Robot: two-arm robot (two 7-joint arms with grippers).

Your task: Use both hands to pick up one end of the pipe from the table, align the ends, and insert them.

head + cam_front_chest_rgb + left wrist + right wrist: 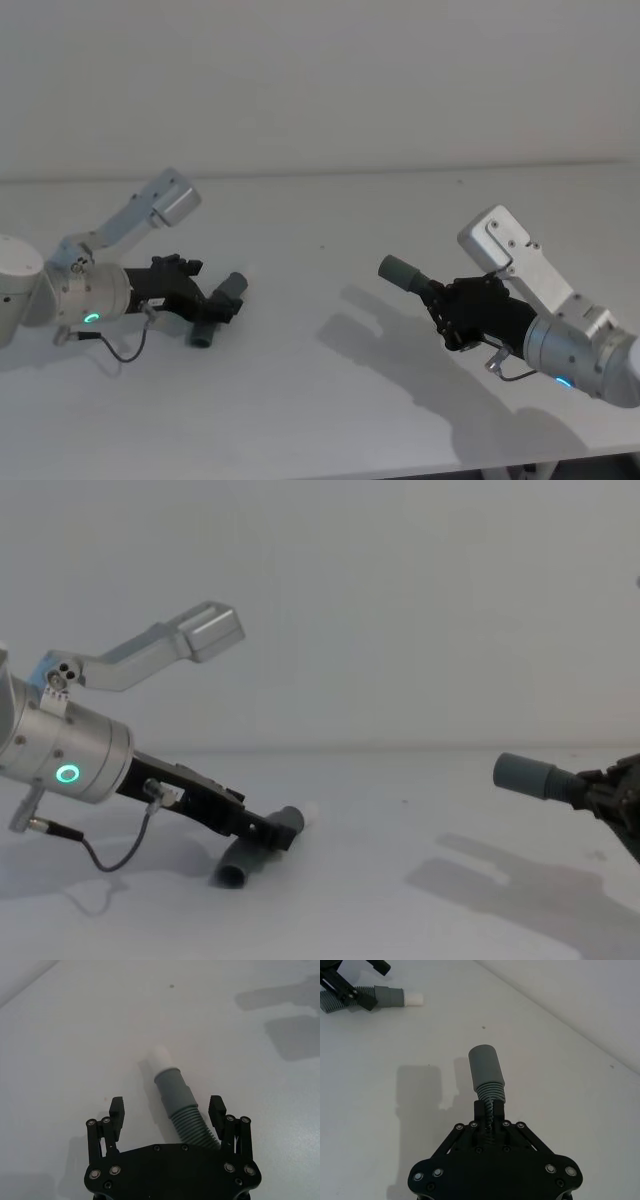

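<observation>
On the white table lies the short bent pipe, ribbed grey with a smooth cuff and a narrower white tip. My left gripper is open and low over it, one finger on each side of the ribbed part, which lies closer to one finger. My right gripper is shut on the ribbed part of the other pipe and holds it above the table. Its plain grey cuff points toward the left gripper. From the side, that cuff hangs well above the surface.
A wall stands behind the table's far edge. A small dark speck marks the surface between the two arms. The open stretch of table between the grippers holds only shadows.
</observation>
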